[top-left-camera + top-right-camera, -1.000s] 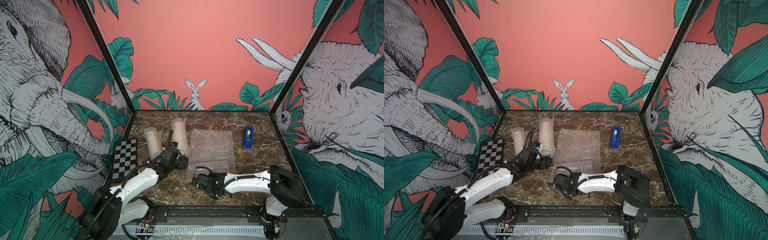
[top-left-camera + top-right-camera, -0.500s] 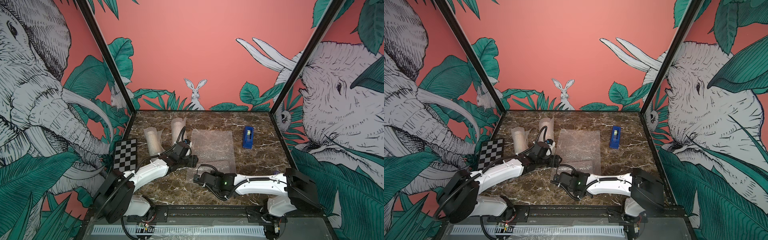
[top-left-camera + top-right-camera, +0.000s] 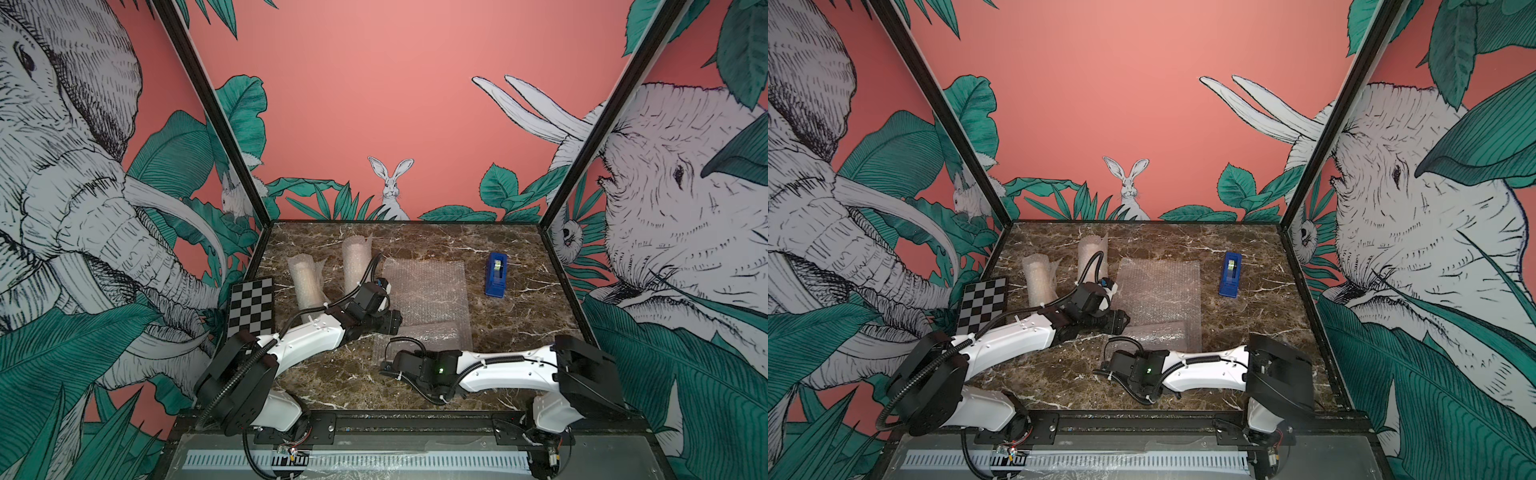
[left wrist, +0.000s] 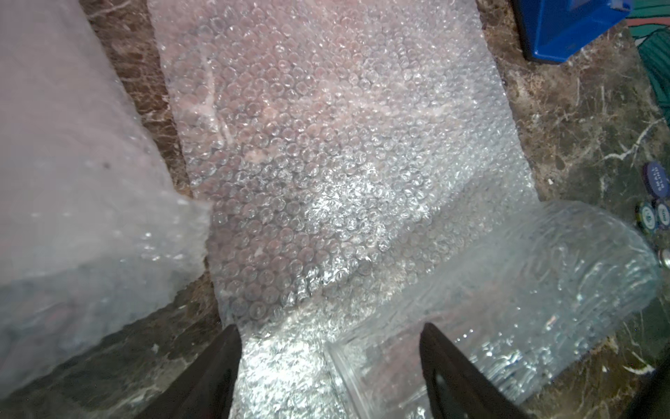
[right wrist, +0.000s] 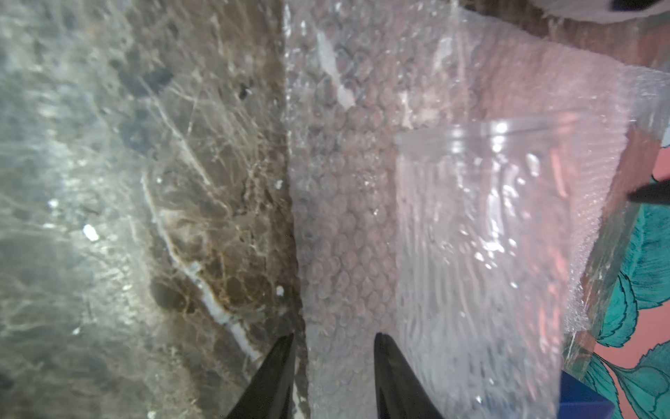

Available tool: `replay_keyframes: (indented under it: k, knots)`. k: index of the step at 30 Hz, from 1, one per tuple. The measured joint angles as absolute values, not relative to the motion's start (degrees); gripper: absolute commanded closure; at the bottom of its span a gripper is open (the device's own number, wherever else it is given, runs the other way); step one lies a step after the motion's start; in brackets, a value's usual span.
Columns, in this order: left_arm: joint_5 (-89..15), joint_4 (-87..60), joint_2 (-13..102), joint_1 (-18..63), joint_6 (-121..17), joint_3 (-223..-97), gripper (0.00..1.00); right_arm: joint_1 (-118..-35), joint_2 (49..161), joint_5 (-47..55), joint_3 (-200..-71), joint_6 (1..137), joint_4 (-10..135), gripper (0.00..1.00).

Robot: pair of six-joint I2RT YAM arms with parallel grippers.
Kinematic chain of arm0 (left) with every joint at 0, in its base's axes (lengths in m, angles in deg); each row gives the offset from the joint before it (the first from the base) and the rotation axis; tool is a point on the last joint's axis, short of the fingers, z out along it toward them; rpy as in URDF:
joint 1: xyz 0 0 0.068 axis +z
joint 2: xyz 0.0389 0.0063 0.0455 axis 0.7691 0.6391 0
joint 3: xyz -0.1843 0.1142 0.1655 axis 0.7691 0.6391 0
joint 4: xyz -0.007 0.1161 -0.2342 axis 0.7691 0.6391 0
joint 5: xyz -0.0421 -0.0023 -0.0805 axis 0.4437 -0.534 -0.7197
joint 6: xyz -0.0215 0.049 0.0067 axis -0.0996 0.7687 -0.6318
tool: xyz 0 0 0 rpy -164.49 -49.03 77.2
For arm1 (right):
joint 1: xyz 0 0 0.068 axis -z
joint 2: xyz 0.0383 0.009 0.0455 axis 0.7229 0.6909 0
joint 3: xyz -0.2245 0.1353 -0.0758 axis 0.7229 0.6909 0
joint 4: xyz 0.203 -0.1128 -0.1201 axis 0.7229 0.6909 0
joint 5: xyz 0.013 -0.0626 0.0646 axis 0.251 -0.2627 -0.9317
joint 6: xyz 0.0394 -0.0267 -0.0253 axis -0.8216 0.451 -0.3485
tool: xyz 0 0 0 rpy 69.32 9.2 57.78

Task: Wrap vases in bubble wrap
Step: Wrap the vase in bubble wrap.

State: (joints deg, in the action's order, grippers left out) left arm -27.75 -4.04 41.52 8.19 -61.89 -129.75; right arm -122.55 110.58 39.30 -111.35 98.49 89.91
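Brown marble surface [image 3: 519, 328] boxed by salmon jungle-mural walls. Left of centre in both top views, shorter wrapped bundle [image 3: 305, 280] and taller wrapped bundle [image 3: 355, 266] side by side, each rolled in bubble wrap: two vases judged done. Centre: flat bubble wrap sheet [image 3: 428, 282], clear glass vase [image 3: 428, 332] lying crosswise on its lower edge, not yet rolled up. Left hand [image 4: 328, 333], jaws apart, poised at one end of that vase, clamped on nothing. Right hand [image 5: 333, 337], jaws apart astride the sheet's edge, not pinching it. Blue tape dispenser [image 3: 496, 276] right of the sheet, untouched. Remaining, by judgement: rolling the third vase, then probably taping
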Motion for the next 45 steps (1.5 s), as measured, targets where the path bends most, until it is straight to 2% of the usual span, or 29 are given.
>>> replay_keyframes:
  k: [5,7,10,14,23,38,45]
  knots:
    - [-26.17,-3.88,40.71,8.21,-61.8,-129.75,0.2,-122.07,114.25,39.38,-112.66,99.04,91.04,0.63]
    - [-25.84,-3.69,40.71,8.32,-61.82,-129.75,0.2,-121.61,114.56,39.28,-113.2,99.15,91.3,0.71]
    - [-25.71,-3.58,40.8,8.48,-61.82,-129.77,0.2,-121.23,115.41,39.21,-113.66,99.43,91.57,0.88]
    - [-26.54,-2.51,42.57,8.48,-61.19,-131.49,0.2,-120.86,116.35,39.25,-113.95,99.41,91.68,1.0]
    - [-30.3,-0.43,47.42,8.48,-58.96,-136.13,0.22,-120.6,109.94,40.24,-111.3,99.02,89.6,1.0]
    - [-35.9,-0.12,55.79,7.93,-55.7,-141.2,0.3,-118.57,105.18,43.52,-110.01,98.65,85.82,1.0]
    - [-36.36,-0.8,57.46,7.97,-55.33,-141.79,0.3,-116.47,104.24,44.08,-109.84,98.65,83.85,1.0]
